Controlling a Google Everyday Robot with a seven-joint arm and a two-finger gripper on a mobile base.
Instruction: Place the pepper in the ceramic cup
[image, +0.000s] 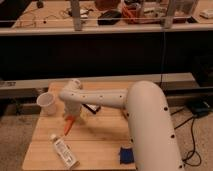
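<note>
Camera view: the white arm (145, 115) rises from the lower right and reaches left across the wooden table (100, 140). At its end the gripper (71, 114) points down over the left half of the tabletop, and it grips the pepper (68, 124), whose orange body hangs tilted just below the fingers, its tip close to the wood or touching it; I cannot tell which. The ceramic cup (47, 103) stands upright at about ten o'clock from the pepper, near the table's left rear corner, apart from the gripper. A clear plastic bottle (63, 150) lies on its side at about six o'clock from the pepper, toward the front edge. A small blue object (125, 155) sits near the front edge at about four o'clock, just beside the arm's thick base segment. Behind the table runs a dark counter front.
</note>
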